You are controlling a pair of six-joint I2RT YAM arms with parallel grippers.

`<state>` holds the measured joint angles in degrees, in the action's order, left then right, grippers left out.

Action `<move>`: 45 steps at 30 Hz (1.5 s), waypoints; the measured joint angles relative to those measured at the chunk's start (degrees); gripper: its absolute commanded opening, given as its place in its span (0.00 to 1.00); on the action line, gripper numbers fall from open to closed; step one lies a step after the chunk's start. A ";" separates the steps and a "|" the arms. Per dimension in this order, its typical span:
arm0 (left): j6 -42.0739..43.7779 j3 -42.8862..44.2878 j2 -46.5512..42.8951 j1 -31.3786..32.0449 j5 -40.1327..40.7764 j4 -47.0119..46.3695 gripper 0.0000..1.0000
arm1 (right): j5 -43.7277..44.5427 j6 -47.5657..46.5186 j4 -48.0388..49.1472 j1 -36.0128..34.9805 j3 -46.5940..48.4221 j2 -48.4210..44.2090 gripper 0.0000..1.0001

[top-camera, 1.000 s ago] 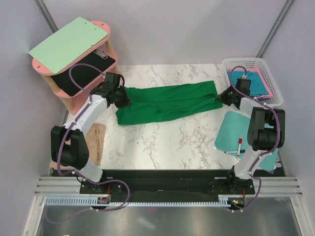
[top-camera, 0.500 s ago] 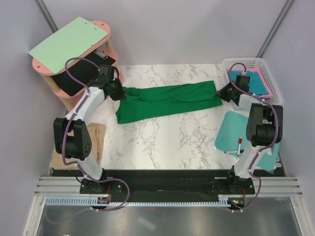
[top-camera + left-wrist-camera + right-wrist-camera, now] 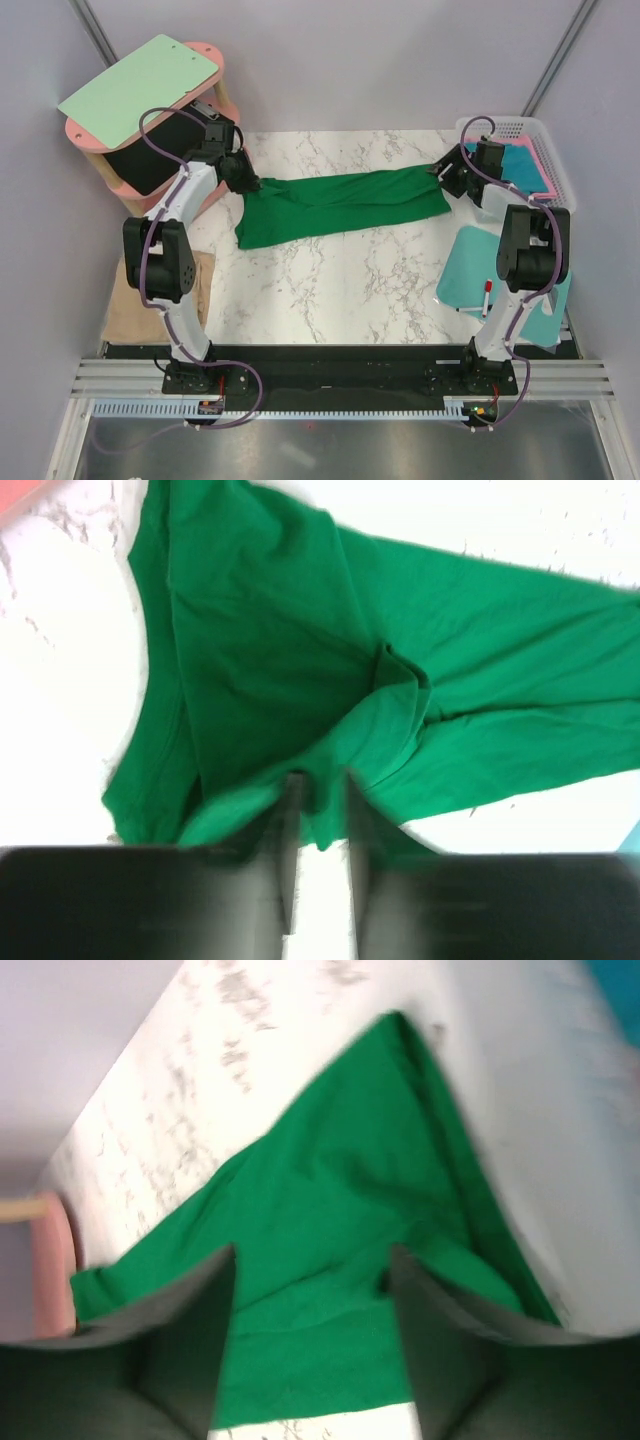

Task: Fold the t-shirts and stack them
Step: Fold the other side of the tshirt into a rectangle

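1. Marble table (image 3: 340, 290): work surface, seen from above.
2. Dark green t-shirt (image 3: 340, 205): lies flat in a long band across the far half of the table, running from 10 o'clock to 2 o'clock. Its 10 o'clock end is the wider one.
3. Pink stand (image 3: 215, 55): off the table corner at 10 o'clock, with a pale green clipboard (image 3: 140, 90) on top.
4. White basket (image 3: 540, 130): at 2 o'clock. It holds a teal-blue t-shirt (image 3: 515, 157) and a pink t-shirt (image 3: 535, 178).
5. Mint-teal board (image 3: 465, 265): at 4 o'clock, with a red-capped marker (image 3: 486, 297) on it.
6. Tan t-shirt (image 3: 130, 300): at 8 o'clock, beside the left arm's base.
7. Left gripper (image 3: 320, 805): at the green shirt's 10 o'clock end. The fingers stand a narrow gap apart and a raised cloth fold meets the tips. Whether the cloth is pinched cannot be determined.
8. Right gripper (image 3: 310, 1255): at the shirt's 2 o'clock end. The fingers are spread wide above the cloth and grip nothing.
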<state>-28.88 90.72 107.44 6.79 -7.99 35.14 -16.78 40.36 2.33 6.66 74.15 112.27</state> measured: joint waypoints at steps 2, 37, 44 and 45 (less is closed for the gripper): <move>1.01 1.62 1.42 -0.02 0.09 0.04 0.80 | -0.70 0.00 1.70 -0.52 0.00 -0.74 0.98; 3.02 -6.47 4.04 9.38 3.41 0.28 1.00 | 17.53 -15.15 -15.26 -10.93 -1.53 -2.43 0.00; 2.99 -6.47 6.29 9.44 3.43 0.22 1.00 | 18.40 -15.15 -15.69 -10.95 0.44 -0.24 0.00; 2.99 -6.47 6.49 9.44 3.45 0.22 1.00 | 18.58 -15.13 -15.74 -10.95 0.85 0.33 0.00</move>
<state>-25.89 84.25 113.93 16.23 -4.54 35.35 1.80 25.23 -13.41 -4.29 75.00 112.60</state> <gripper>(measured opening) 0.994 0.007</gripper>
